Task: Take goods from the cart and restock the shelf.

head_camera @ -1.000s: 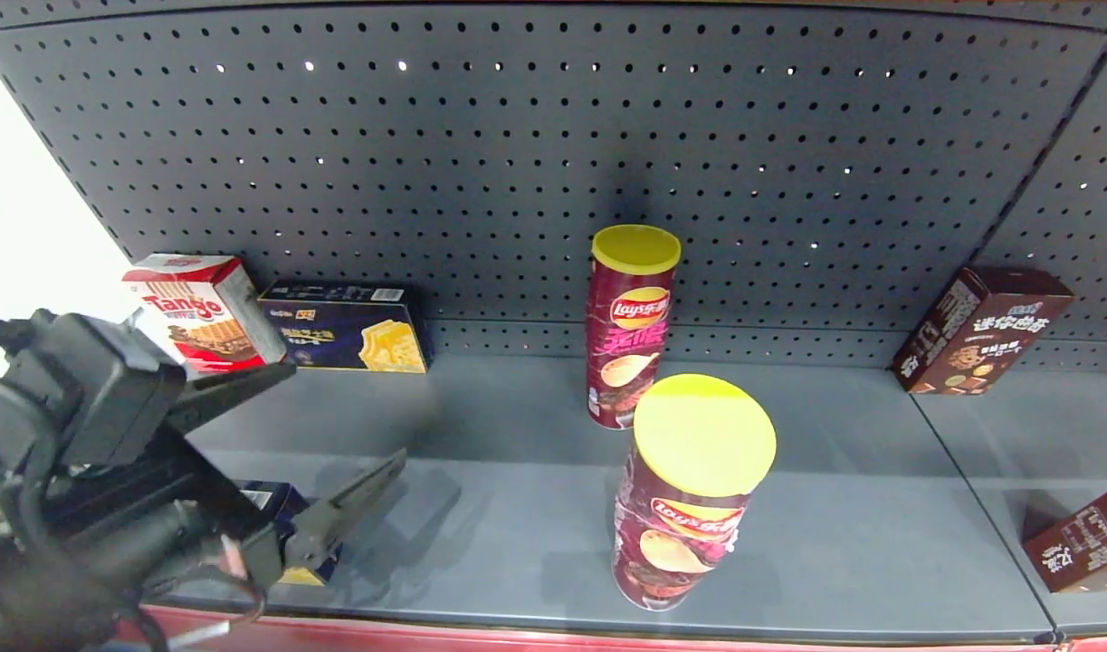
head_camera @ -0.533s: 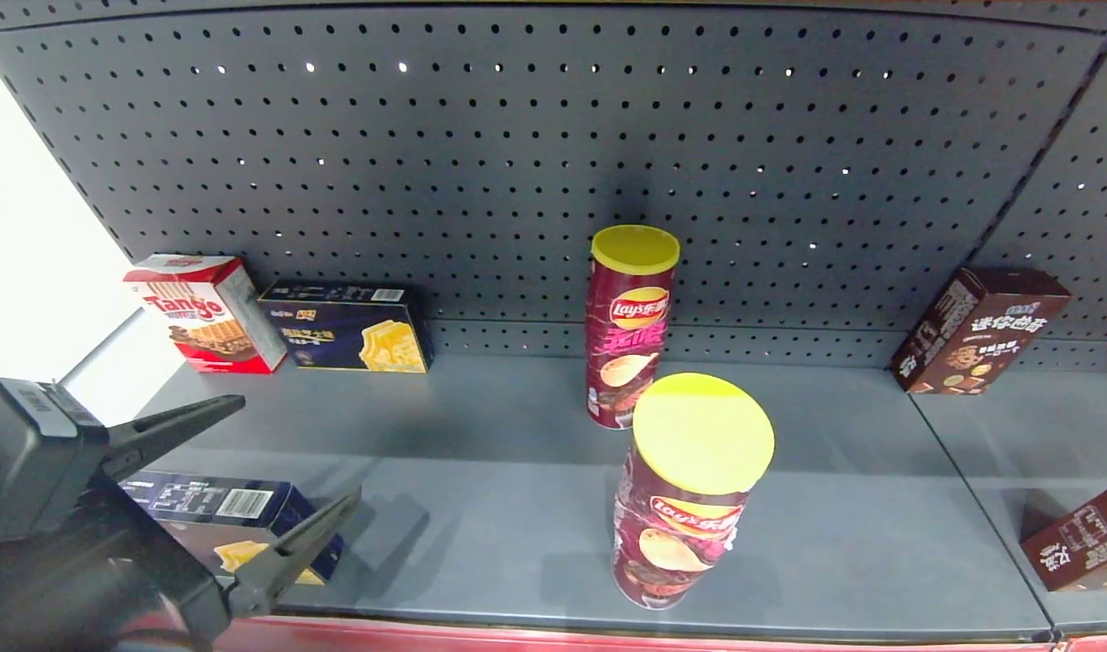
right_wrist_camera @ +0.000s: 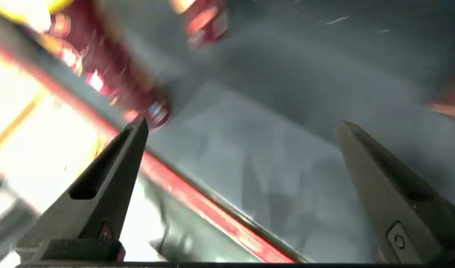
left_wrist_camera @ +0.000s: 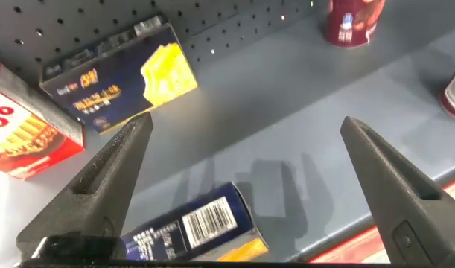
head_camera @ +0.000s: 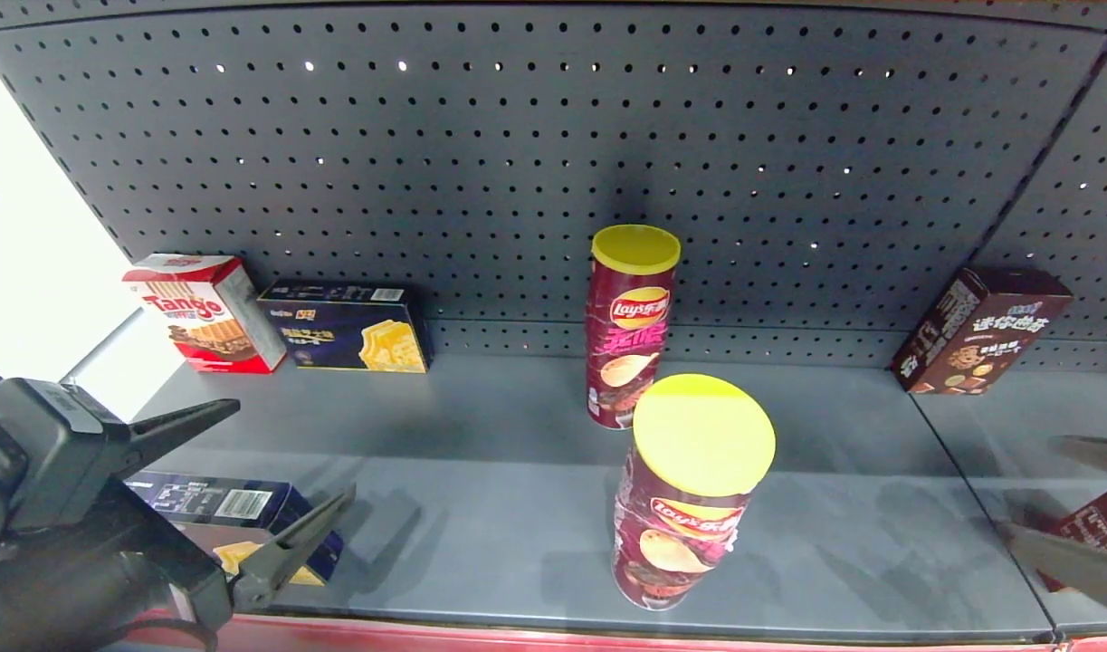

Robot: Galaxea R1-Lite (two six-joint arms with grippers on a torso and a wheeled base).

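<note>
A dark blue biscuit box lies flat at the shelf's front left. My left gripper hangs open and empty just above and in front of it. In the left wrist view the same blue box shows low between the spread fingers of the left gripper. My right gripper comes in open and empty from the right edge, over a brown box at the front right. The right wrist view has the right gripper above the shelf's red front edge.
Two chip cans stand mid-shelf, one near the front and one at the back. A red wafer box and another blue box stand at the back left. A brown box leans at the back right.
My left gripper has drawn back toward the front left, off the blue box, which stays on the shelf. My right gripper's fingers have come into the head view from the right.
</note>
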